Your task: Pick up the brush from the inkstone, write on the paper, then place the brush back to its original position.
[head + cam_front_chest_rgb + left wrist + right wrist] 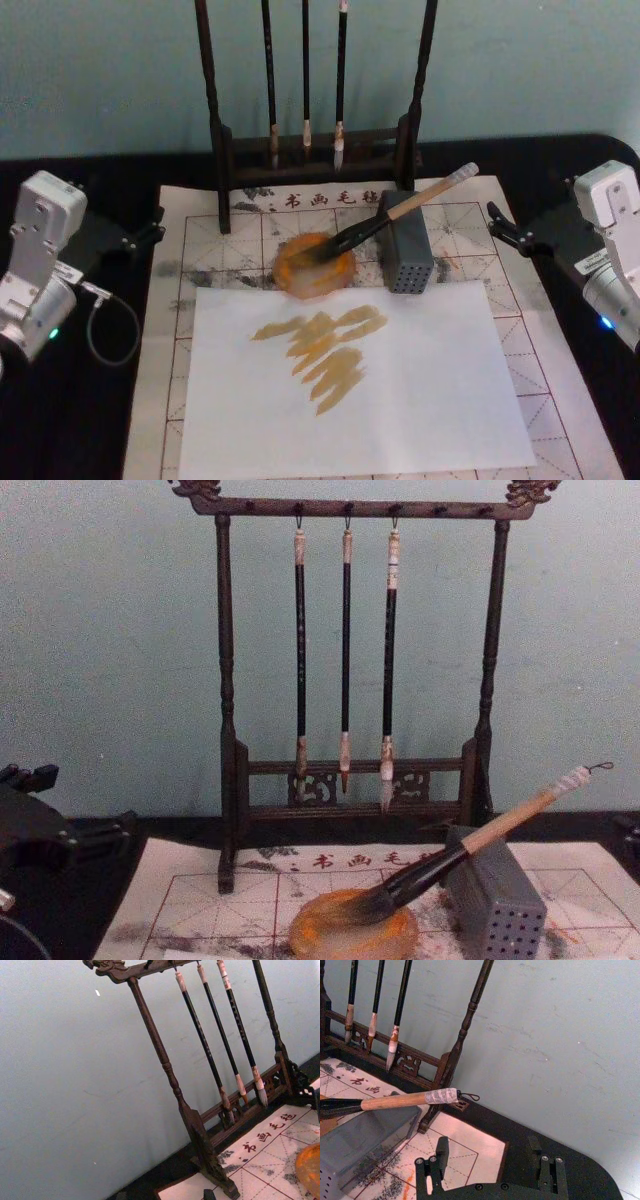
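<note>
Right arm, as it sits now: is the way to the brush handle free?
Probably yes. The right gripper, open, sits off to the right, and the brush handle tilts up toward it over the grey block, bristles in the inkstone. Nothing stands between them. The left gripper is parked far left.

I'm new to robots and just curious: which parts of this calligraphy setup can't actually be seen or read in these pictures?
- Red characters on the paper: right wrist view, partly hidden by the brush.
- The paper's middle grid: head view, covered by the white sheet.
- The inkstone: left wrist view, cut off by the picture's edge.
- Bristles of the brush: right wrist view, cut off at the edge beyond the grey block.
</note>
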You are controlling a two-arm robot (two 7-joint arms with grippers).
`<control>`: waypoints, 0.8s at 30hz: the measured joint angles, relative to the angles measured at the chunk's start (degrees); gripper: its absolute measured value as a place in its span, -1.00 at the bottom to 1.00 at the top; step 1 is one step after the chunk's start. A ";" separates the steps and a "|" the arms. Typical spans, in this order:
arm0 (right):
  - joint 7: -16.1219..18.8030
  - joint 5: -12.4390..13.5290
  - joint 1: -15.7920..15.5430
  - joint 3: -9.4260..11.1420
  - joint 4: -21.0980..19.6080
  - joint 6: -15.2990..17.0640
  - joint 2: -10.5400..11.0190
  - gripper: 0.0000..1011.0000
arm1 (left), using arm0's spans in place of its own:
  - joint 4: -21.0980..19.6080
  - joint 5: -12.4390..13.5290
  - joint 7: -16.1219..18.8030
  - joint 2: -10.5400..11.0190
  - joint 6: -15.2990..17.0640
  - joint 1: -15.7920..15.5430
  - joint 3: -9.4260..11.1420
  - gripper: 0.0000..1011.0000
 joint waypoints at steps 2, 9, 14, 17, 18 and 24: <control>0.00 -0.01 0.00 0.00 0.00 0.00 0.01 0.98 | 0.00 0.00 0.00 0.00 0.00 0.00 0.00 0.98; 0.00 -0.03 0.00 0.00 0.00 0.00 0.03 0.98 | 0.00 0.00 0.00 0.00 0.00 0.00 0.00 0.98; 0.00 -0.02 0.00 0.00 0.00 0.00 0.03 0.98 | 0.00 0.00 0.00 0.00 0.00 0.00 0.00 0.98; 0.00 -0.02 0.00 0.00 0.00 0.00 0.03 0.98 | 0.00 0.00 0.00 0.00 0.00 0.00 0.00 0.98; 0.00 -0.02 0.00 0.00 0.00 0.00 0.03 0.98 | 0.00 0.00 0.00 0.00 0.00 0.00 0.00 0.98; 0.00 -0.02 0.00 0.00 0.00 0.01 0.03 0.98 | 0.00 0.00 0.00 0.00 0.00 0.00 0.00 0.98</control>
